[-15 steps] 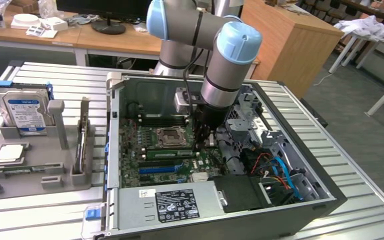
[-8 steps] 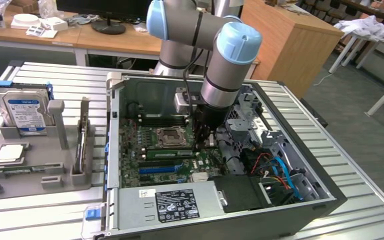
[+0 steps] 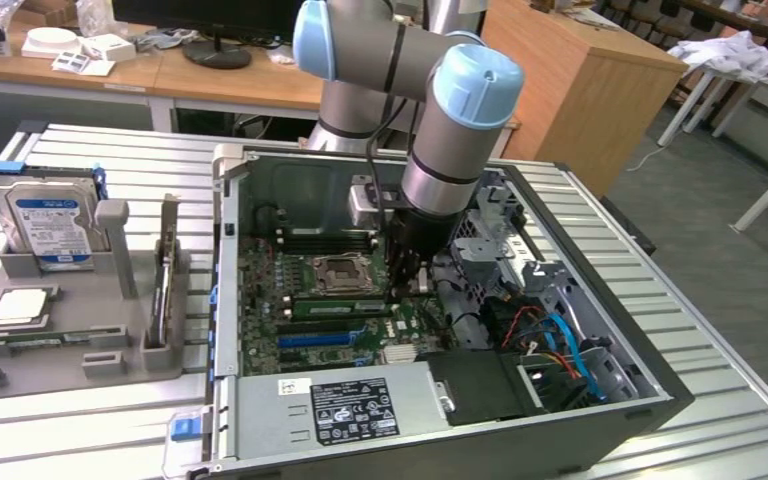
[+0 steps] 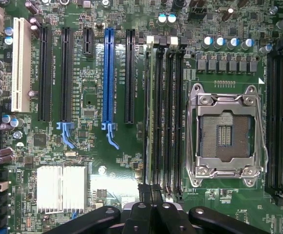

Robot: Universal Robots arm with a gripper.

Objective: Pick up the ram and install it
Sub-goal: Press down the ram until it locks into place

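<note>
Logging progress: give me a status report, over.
Gripper shut, above one end of the ram. Ram standing upright on the board near the open socket. Nothing blocking.

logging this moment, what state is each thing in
gripper: shut, over the memory slots
ram: standing in a slot beside the socket
processor socket: empty, frame shut
computer case: side open, lying flat
hard drive: upright in the grey holder
processor chip: lying flat in the holder

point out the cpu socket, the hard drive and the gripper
cpu socket (image 4: 227,135), wrist view, on its open middle
hard drive (image 3: 51,222), exterior view, on its blue label
gripper (image 4: 151,192), wrist view, between its shut fingertips
</note>
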